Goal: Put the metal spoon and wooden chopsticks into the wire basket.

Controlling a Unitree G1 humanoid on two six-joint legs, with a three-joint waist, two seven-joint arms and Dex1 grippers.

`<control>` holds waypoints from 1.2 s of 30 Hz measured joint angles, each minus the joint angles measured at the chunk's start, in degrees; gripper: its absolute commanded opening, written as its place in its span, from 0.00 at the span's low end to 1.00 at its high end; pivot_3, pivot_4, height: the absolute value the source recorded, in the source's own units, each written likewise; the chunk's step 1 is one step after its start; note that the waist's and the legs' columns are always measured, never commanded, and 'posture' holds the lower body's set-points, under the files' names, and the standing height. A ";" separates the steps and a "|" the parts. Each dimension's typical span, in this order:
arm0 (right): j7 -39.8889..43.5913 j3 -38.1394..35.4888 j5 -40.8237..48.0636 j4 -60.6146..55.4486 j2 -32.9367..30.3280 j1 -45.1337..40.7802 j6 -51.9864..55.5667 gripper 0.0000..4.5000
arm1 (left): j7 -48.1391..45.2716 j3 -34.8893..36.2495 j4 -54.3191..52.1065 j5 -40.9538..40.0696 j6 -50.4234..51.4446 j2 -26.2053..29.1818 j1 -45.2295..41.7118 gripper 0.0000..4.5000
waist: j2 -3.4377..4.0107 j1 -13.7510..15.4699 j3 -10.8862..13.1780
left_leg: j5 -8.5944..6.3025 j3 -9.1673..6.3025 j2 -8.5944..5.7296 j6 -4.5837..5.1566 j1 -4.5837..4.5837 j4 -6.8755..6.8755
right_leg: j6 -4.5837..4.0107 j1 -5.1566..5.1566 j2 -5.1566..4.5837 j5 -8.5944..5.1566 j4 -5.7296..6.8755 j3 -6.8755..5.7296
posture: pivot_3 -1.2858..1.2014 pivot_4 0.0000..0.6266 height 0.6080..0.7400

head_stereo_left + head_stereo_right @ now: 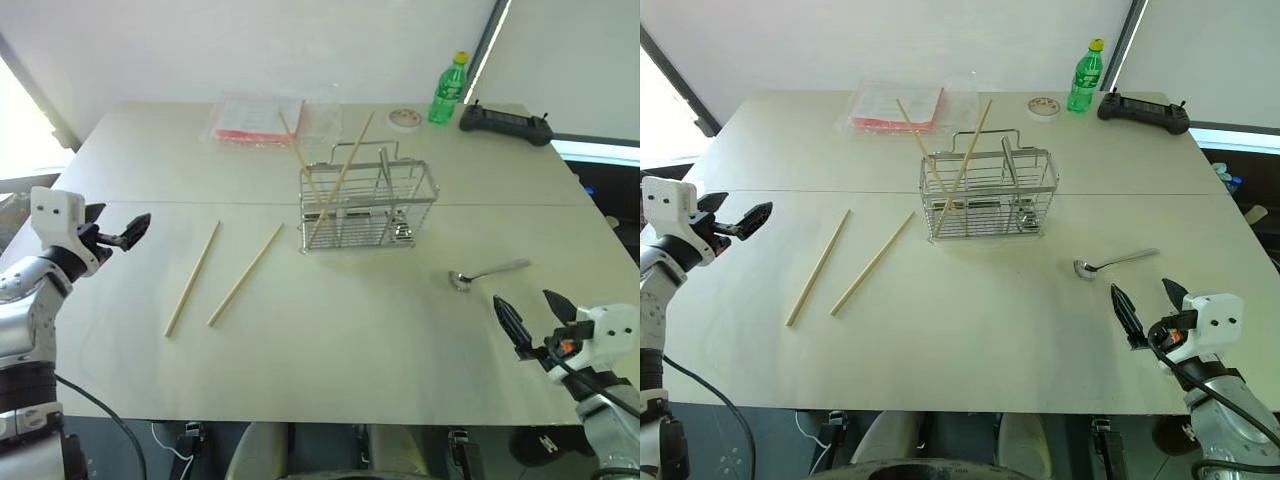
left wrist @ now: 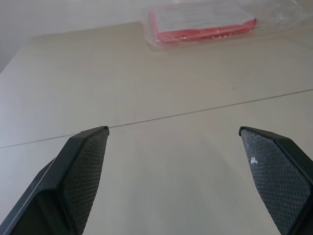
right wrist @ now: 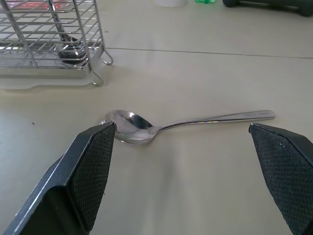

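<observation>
- Head views: the wire basket (image 1: 367, 205) stands upright at the middle of the table (image 1: 330, 370), a little toward the far side. Two wooden chopsticks (image 1: 332, 183) lean crossed inside its left part, their tips sticking out above the rim.
- Two more chopsticks (image 1: 218, 275) lie flat on the table to the near left of the basket, side by side but apart.
- The metal spoon (image 1: 486, 273) lies to the near right of the basket, bowl toward the left.
- The left gripper (image 1: 128, 232) hangs over the table's left edge, fingers spread, empty.
- The right gripper (image 1: 534, 318) hangs near the table's near right corner, just nearer than the spoon, fingers spread, empty.
- At the far edge sit a plastic packet (image 1: 258, 120), a green bottle (image 1: 448, 90) and a black controller (image 1: 505, 123).
- Left wrist view: both fingers (image 2: 80, 171) stand wide apart over bare table, the packet beyond.
- Right wrist view: the spoon lies between the wide-apart fingers (image 3: 93, 169), untouched; the basket's corner is beyond.
</observation>
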 measured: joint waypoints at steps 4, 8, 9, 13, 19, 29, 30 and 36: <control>0.00 -0.02 -0.04 0.00 0.17 0.05 -0.02 0.99 | -0.05 -0.15 0.60 0.47 -0.01 0.00 -0.17 1.00 | -0.01 -0.01 0.00 | 0.00 0.02 0.00 0.00 0.00 0.00 | 0.00 -0.01 0.01 0.01 0.00 0.00 | 0.52 0.24 0.95; -0.06 -0.02 -0.07 0.00 0.24 -0.09 -0.02 0.99 | -0.18 -0.22 0.98 0.58 -0.08 0.03 -1.16 1.00 | -0.02 -0.01 -0.01 | 0.00 0.03 0.00 0.00 0.01 0.01 | 0.00 0.00 0.01 0.02 0.00 0.01 | 0.52 0.24 0.95; -0.05 -0.02 -0.08 0.00 0.25 -0.12 -0.02 0.99 | -0.20 -0.22 0.98 0.59 -0.08 0.04 -1.18 1.00 | -0.02 -0.01 -0.01 | 0.00 0.04 0.00 0.00 0.01 0.01 | 0.00 0.00 0.01 0.02 0.00 0.02 | 0.52 0.24 0.95; 0.03 -0.02 -0.12 0.02 0.23 -0.19 -0.03 0.99 | -0.26 -0.32 1.02 0.65 -0.01 0.05 -1.18 1.00 | -0.02 -0.01 -0.01 | 0.00 0.04 0.00 0.00 0.01 0.01 | 0.00 -0.01 0.01 0.02 0.00 0.03 | 0.52 0.24 0.95; 2.89 -0.42 -1.61 3.79 -6.89 -3.62 0.14 0.99 | -3.21 -2.70 -3.83 -0.78 4.54 0.72 -1.47 1.00 | -0.09 -0.03 0.03 | 0.00 0.16 -0.01 0.00 -0.01 0.11 | 0.02 0.00 0.01 0.06 -0.01 0.11 | 0.52 0.24 0.95; 13.83 -2.45 -1.93 12.15 -24.24 -11.81 2.48 0.99 | -23.15 -6.84 -15.68 -12.00 15.77 11.29 -6.12 1.00 | -0.13 -0.09 0.08 | 0.01 0.24 -0.03 0.02 -0.02 0.10 | -0.04 -0.02 0.11 0.07 -0.02 0.13 | 0.52 0.24 0.95; 15.45 -2.06 -2.46 13.51 -25.94 -13.15 2.36 0.99 | -25.03 -7.87 -16.71 -12.79 16.40 11.79 -7.58 1.00 | -0.14 -0.06 0.08 | 0.01 0.25 -0.03 0.03 -0.02 0.14 | -0.04 0.02 0.10 0.08 -0.02 0.13 | 0.52 0.24 0.95; 25.96 6.77 -6.36 19.38 -33.04 -19.11 -0.30 0.99 | -32.56 -16.95 -24.34 -14.76 17.37 10.91 -12.96 1.00 | -0.16 -0.12 0.09 | 0.01 0.35 -0.02 0.03 -0.03 0.12 | -0.03 0.04 0.09 0.08 -0.05 0.17 | 0.52 0.24 0.95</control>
